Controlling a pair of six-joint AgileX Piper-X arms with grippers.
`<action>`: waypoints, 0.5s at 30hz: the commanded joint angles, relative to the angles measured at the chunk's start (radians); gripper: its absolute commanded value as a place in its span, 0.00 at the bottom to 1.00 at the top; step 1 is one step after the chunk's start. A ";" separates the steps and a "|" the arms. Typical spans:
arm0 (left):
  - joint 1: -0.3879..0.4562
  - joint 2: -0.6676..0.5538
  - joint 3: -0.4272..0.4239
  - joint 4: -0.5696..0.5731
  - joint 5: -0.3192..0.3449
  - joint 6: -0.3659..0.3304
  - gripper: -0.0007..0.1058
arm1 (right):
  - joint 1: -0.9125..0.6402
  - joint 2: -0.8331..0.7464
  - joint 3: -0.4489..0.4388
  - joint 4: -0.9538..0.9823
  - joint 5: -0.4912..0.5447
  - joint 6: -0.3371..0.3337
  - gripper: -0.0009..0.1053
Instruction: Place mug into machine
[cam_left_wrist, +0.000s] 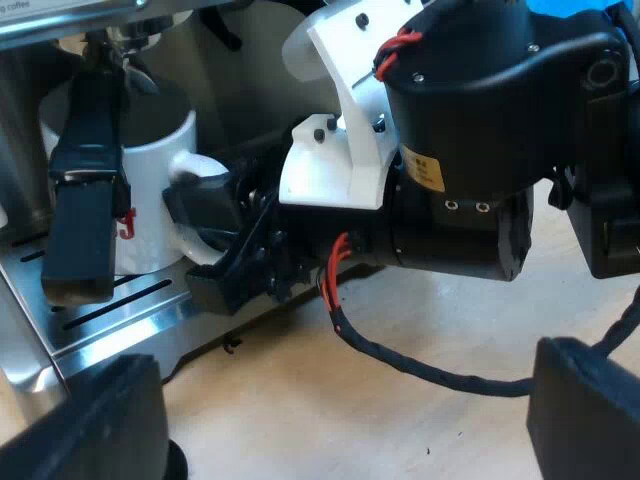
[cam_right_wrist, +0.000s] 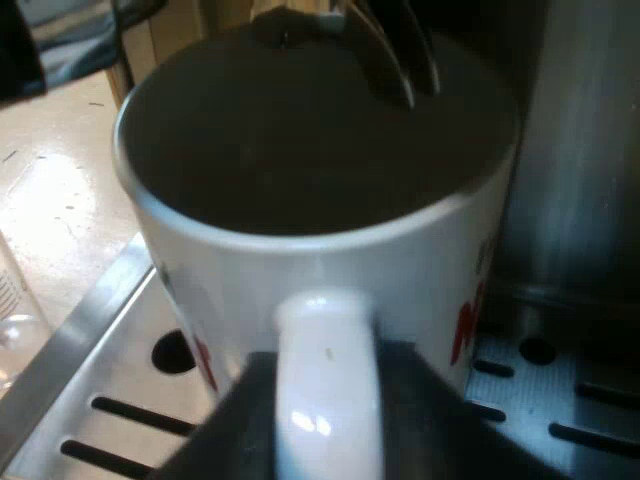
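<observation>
White ceramic mug with red letters (cam_right_wrist: 430, 270) seems set on the machine's slotted steel tray (cam_right_wrist: 90, 330); right pincer (cam_right_wrist: 325, 430) pinches its handle (cam_right_wrist: 325, 340) for steadiness, left pincer (cam_left_wrist: 335, 420) hangs spread.

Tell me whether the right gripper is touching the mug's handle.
Touching. The right wrist view shows the right gripper pressing its fingers against both sides of the mug's handle.

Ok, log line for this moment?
mug: upright on machine's drip tray | right gripper: jaws shut on handle | left gripper: jaws open, holding nothing
</observation>
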 joint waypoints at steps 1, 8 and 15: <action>-0.005 -0.002 -0.009 -0.006 0.004 -0.007 0.77 | 0.002 -0.011 -0.014 -0.023 0.009 -0.010 0.52; -0.005 -0.002 -0.009 -0.006 0.004 -0.002 0.77 | 0.008 -0.030 -0.014 0.013 0.010 -0.011 0.54; -0.005 -0.002 -0.009 -0.010 0.002 0.040 0.77 | 0.041 -0.107 -0.014 0.179 0.011 -0.002 0.54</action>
